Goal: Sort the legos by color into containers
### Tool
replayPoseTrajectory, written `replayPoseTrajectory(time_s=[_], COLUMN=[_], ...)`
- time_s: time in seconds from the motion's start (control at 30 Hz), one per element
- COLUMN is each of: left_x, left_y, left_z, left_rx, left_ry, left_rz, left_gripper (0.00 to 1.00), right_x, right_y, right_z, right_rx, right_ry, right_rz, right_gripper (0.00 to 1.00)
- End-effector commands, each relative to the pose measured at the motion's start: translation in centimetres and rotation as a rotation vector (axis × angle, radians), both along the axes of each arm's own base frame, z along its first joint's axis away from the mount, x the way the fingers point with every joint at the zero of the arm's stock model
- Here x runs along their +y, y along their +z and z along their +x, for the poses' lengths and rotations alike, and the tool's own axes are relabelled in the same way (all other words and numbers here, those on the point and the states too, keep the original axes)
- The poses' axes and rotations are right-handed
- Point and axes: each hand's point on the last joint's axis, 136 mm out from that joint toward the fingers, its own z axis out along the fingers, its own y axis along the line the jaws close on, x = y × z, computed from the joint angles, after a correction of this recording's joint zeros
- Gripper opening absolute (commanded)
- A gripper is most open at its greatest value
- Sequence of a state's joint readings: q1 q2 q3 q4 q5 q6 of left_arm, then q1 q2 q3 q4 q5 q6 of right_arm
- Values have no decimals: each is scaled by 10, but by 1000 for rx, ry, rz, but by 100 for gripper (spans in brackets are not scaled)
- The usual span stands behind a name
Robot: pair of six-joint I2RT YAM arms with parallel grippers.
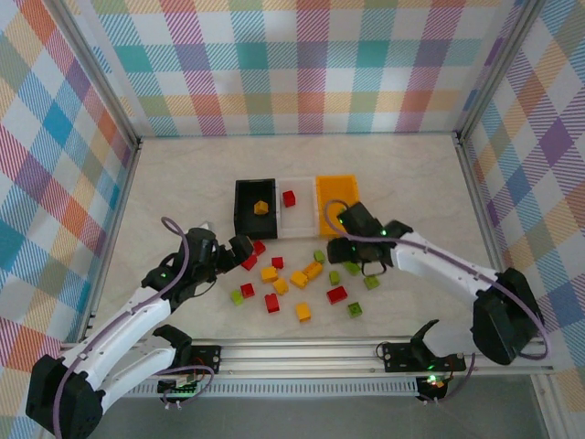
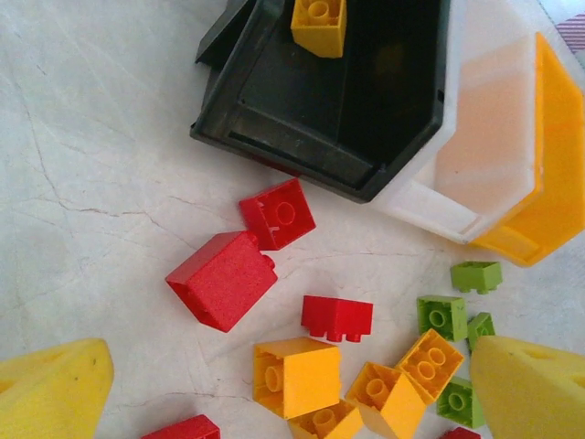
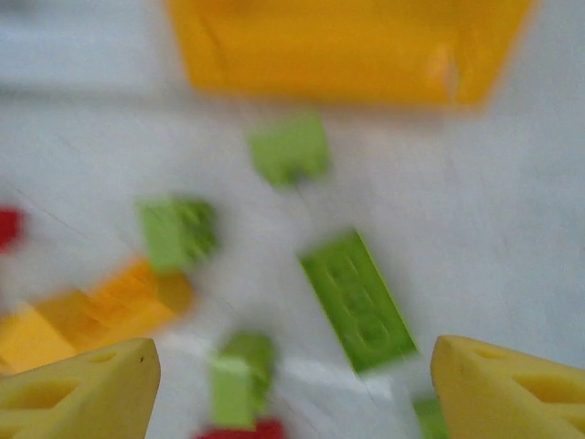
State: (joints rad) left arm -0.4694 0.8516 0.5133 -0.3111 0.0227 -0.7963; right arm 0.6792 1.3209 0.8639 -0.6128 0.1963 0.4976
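Legos (image 1: 299, 279) beside 3 containers (image 1: 336, 193)

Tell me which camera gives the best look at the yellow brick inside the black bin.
Left wrist view: the yellow brick is close and sharp, a stud visible, though the top edge crops it. The top external view shows it whole but tiny inside the black bin.

Pale table (image 1: 183, 174): loose legos (image 1: 299, 279), three containers (image 1: 335, 190)
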Motion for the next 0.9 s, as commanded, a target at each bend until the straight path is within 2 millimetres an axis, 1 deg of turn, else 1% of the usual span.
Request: replayPoseTrajectory(time_s=[0.0, 0.1, 0.23, 0.3, 0.43, 0.53, 0.67, 0.73, 0.87], left_x=[0, 1, 3, 4, 6, 7, 7, 7, 7], left_y=[-5, -7, -4, -3, -5, -5, -6, -6, -4], left_z=[0, 0, 1, 1, 1, 1, 1, 1, 1], left_rx=[11, 18, 10, 5, 6, 10, 13, 12, 7], left_ry=[4, 7, 13, 18, 26, 28, 31, 31, 30], left_rz=[-24, -28, -33, -36, -35, -35, -36, -37, -40], left_gripper=[100, 100, 100, 100, 100, 100, 100, 100, 100], right_x=[-31, -48, -59, -62, -59, -57, -56, -55, -54], right_y=[-22, -34, -49, -57, -58, -64, -67, -69, -72], right_z=[-21, -29, -35, -39, -40, -43, -41, -40, -39], right_rx=[67, 90, 148, 179, 194, 233, 251, 257, 273], right_ry=[-119, -163, -191, -194, -176, -161, -157, -154, -147], right_rz=[-12, -34, -79, -100, -89, -100, -116, -122, -132], right_gripper=[79, 79, 78, 76, 69, 67, 56, 54, 44])
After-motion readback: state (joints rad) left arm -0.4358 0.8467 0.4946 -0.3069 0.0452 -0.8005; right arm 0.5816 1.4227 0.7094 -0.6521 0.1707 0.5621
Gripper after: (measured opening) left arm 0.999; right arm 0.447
